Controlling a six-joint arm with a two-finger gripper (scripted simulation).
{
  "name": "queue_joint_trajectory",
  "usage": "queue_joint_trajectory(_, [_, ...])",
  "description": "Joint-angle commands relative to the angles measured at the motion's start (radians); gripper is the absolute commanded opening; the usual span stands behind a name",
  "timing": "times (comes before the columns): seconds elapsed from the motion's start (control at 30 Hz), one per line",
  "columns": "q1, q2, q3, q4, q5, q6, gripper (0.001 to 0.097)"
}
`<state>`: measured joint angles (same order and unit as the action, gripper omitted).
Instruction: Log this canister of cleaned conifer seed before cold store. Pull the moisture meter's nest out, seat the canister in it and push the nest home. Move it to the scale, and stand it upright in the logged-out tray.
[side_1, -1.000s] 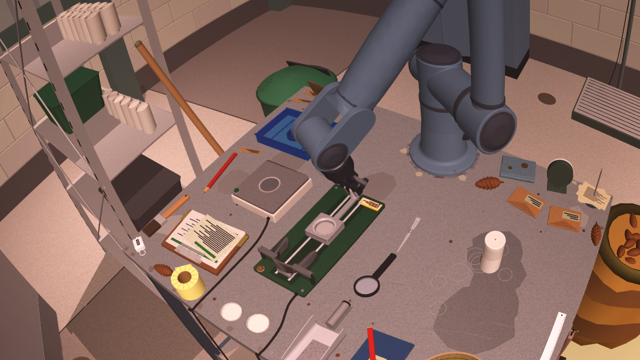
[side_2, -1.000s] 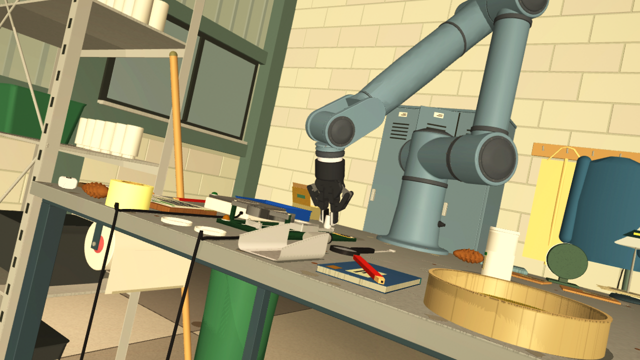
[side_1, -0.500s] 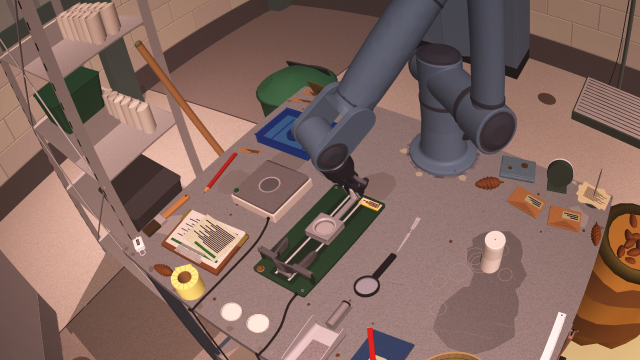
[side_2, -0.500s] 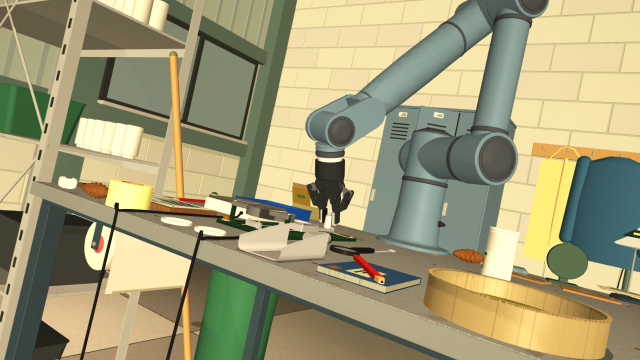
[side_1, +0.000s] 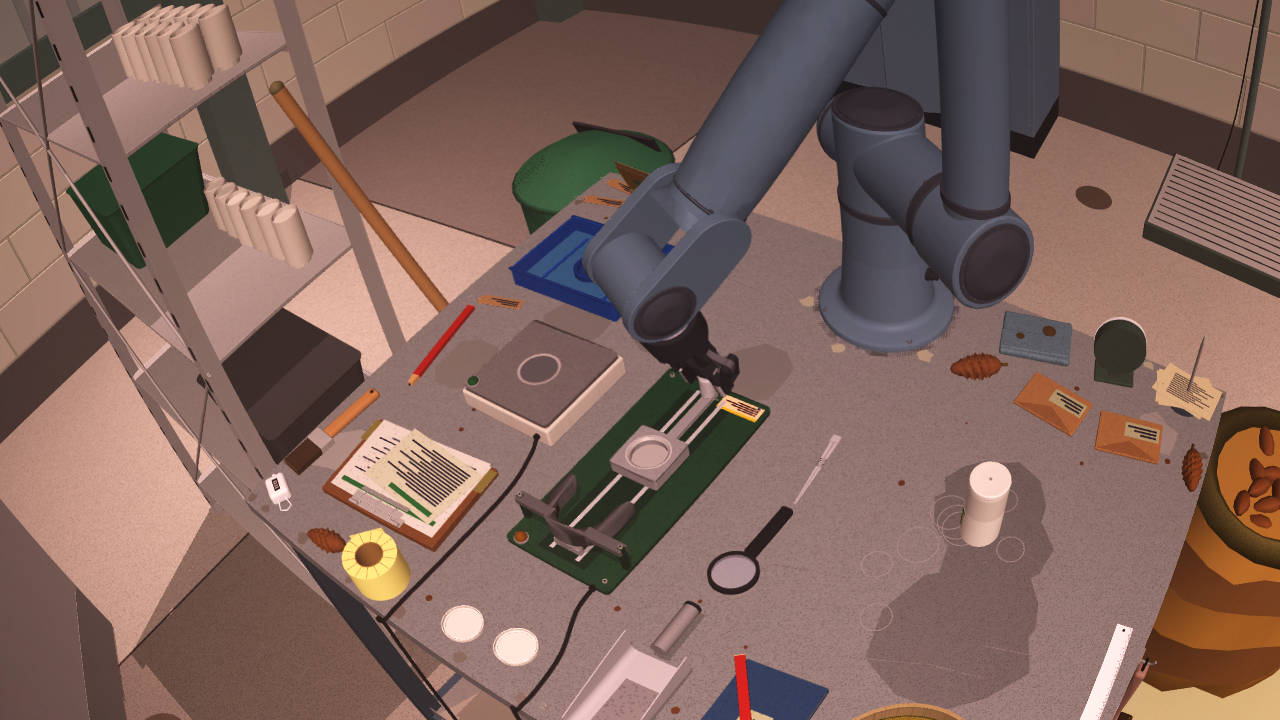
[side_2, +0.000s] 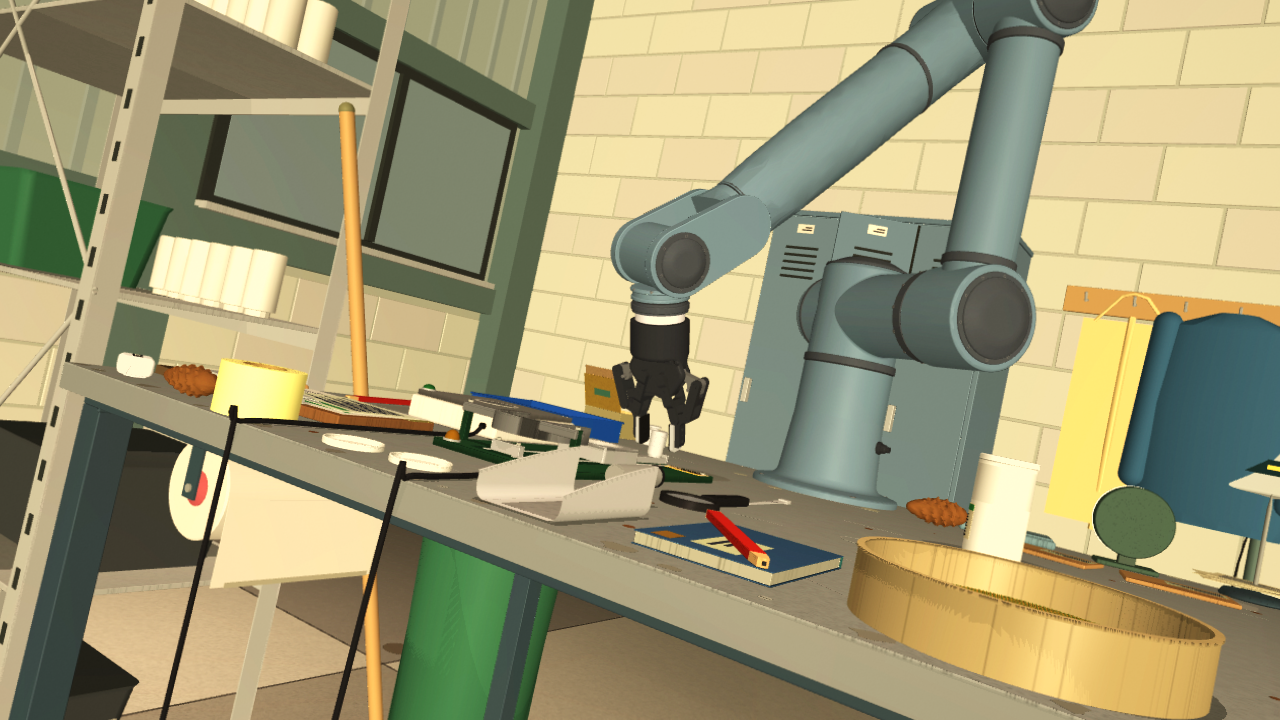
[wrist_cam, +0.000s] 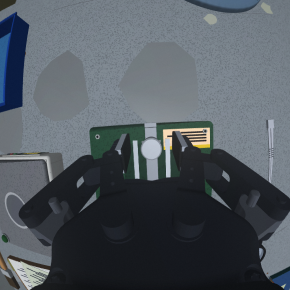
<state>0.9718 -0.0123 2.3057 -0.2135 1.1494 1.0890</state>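
The white seed canister stands upright on the right part of the table, far from my gripper. The moisture meter is a green base with two rails, and its grey nest sits midway along them, empty. My gripper is open over the meter's far end, with the nest's round pull knob between its fingers and nothing held. The scale lies left of the meter, and the blue logged-out tray lies behind it, partly hidden by my arm.
My arm's base stands behind the meter. A clipboard, tape roll and red pencil lie to the left. A magnifier, tweezers, scoop and notebook lie toward the near edge.
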Motion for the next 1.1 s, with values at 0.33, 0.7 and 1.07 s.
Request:
queue_joint_trajectory(0.33, [0.002, -0.008, -0.005, 0.002, 0.011, -0.001, 0.0530])
queue_joint_trajectory(0.7, [0.014, -0.044, -0.025, 0.010, 0.068, -0.004, 0.0530])
queue_joint_trajectory(1.07, [0.026, -0.077, -0.050, 0.018, 0.128, -0.006, 0.0530])
